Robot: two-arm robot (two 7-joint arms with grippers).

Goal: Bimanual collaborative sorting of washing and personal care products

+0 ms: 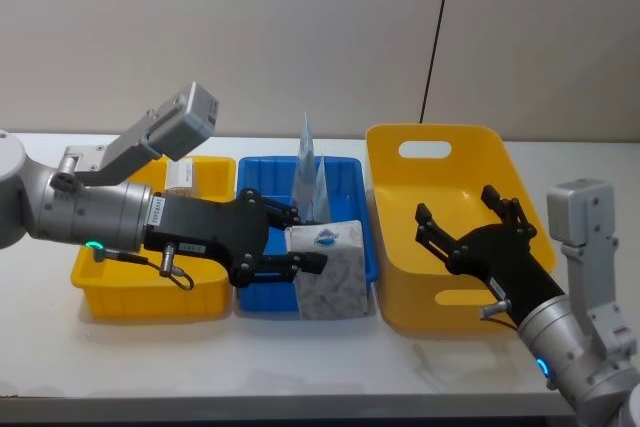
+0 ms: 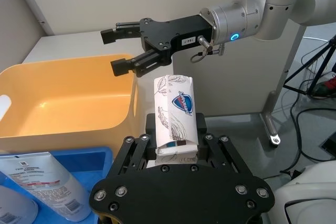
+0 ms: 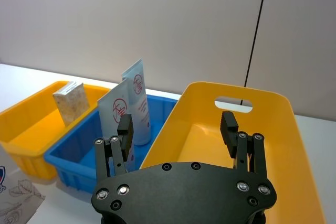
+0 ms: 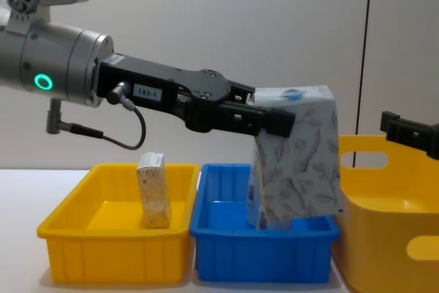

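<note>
My left gripper is shut on the white pack with grey leaf print and a blue mark, holding it above the right front corner of the blue bin. In the left wrist view the pack sits clamped between the fingers. Two pale tapered tubes stand upright in the blue bin. A small beige carton stands in the low yellow bin. Over the large yellow bin, my right gripper is open and holds nothing.
The three bins stand side by side on the white table, set back from its front edge. A plain wall with a dark cable rises behind. In the chest view the held pack hangs just left of the large yellow bin.
</note>
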